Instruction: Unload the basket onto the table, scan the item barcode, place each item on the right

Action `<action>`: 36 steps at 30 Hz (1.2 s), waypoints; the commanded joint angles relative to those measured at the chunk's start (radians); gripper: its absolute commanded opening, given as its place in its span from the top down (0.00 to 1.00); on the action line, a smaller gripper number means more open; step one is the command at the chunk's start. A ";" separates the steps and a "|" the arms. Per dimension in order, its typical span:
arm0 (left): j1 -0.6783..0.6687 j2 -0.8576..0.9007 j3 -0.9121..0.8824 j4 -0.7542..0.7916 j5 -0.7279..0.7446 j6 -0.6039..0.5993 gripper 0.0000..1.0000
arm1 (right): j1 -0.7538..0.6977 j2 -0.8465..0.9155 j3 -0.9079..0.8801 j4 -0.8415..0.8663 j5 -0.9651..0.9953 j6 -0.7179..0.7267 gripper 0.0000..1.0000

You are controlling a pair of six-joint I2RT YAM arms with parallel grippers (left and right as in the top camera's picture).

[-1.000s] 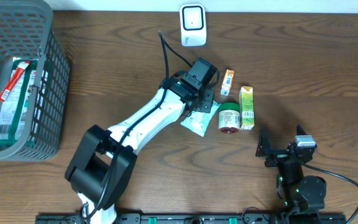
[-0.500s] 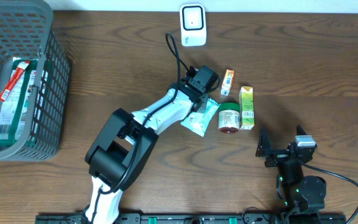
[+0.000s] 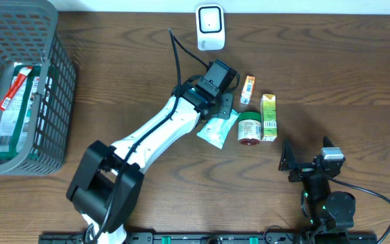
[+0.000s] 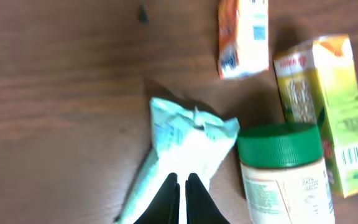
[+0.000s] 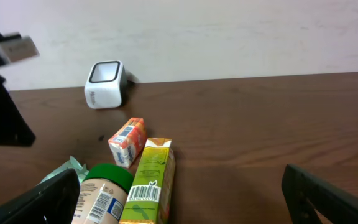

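Several items lie together mid-table: a pale green pouch [image 3: 215, 133], a green-lidded jar [image 3: 249, 129], a green carton [image 3: 268, 116] and a small orange box [image 3: 248, 89]. The white scanner [image 3: 209, 26] stands at the far edge. My left gripper [image 3: 221, 108] hangs over the pouch's upper end. In the left wrist view the left gripper [image 4: 180, 185] is nearly shut, its black tips slightly apart above the pouch [image 4: 179, 140], with a little of it seen between them. My right gripper [image 3: 308, 164] rests near the front right, open and empty. The carton's barcode [image 5: 143, 191] faces the right wrist camera.
A grey basket [image 3: 59, 88] at the far left holds a red and green packet [image 3: 9, 112]. The left arm's cable [image 3: 179, 57] loops up toward the scanner. The jar [image 4: 281, 168] and carton [image 4: 328, 106] lie just right of the pouch.
The left arm's elbow swung right and then back left, while its gripper stayed over the pouch. The right arm has not moved.
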 commanded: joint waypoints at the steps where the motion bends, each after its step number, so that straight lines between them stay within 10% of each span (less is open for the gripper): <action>1: 0.002 0.061 -0.018 -0.005 0.060 0.002 0.92 | 0.007 -0.003 -0.001 -0.004 -0.001 0.012 0.01; 36: -0.096 0.214 -0.055 0.008 -0.003 -0.031 0.91 | 0.007 -0.003 -0.001 -0.004 -0.001 0.012 0.01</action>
